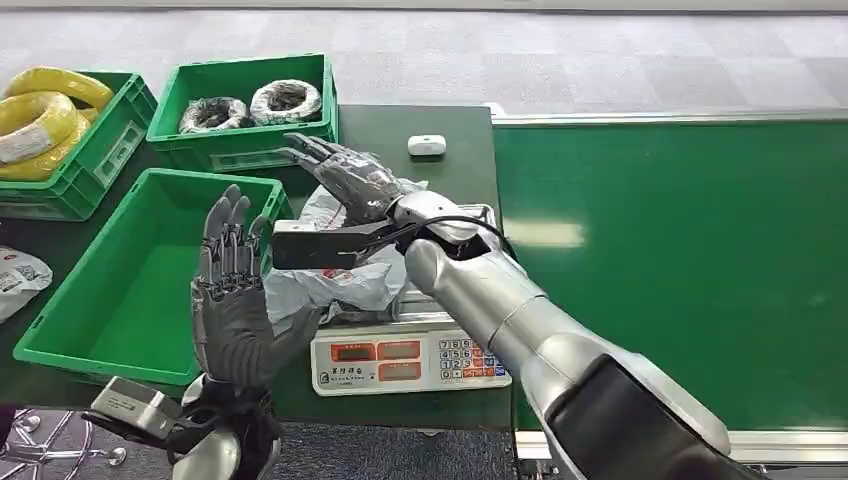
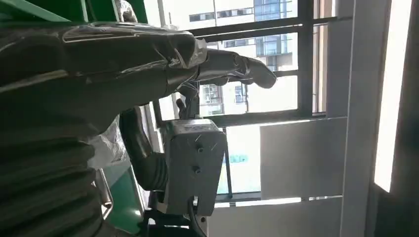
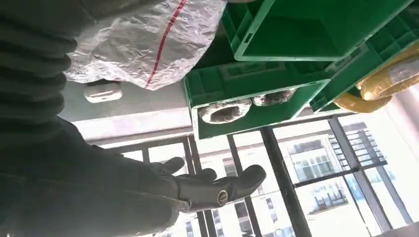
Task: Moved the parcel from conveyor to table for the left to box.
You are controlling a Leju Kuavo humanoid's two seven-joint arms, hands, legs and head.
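The parcel [image 1: 335, 285], a crinkled white plastic bag with a red stripe [image 3: 143, 44], lies on the weighing scale [image 1: 400, 362] at the table's front edge. My right hand [image 1: 345, 175] hovers over the parcel's far side with fingers stretched out flat [image 3: 207, 190] and nothing in them. My left hand [image 1: 230, 290] stands upright just left of the parcel, palm toward it and fingers spread upward [image 2: 148, 54], holding nothing. The empty green box [image 1: 130, 290] sits right behind the left hand.
The green conveyor [image 1: 680, 250] runs along the right. A green crate of wrapped coils [image 1: 245, 105] and a crate of yellow coils [image 1: 60, 130] stand at the back. A small white device [image 1: 427, 145] lies behind the scale. Another white packet [image 1: 15, 275] lies far left.
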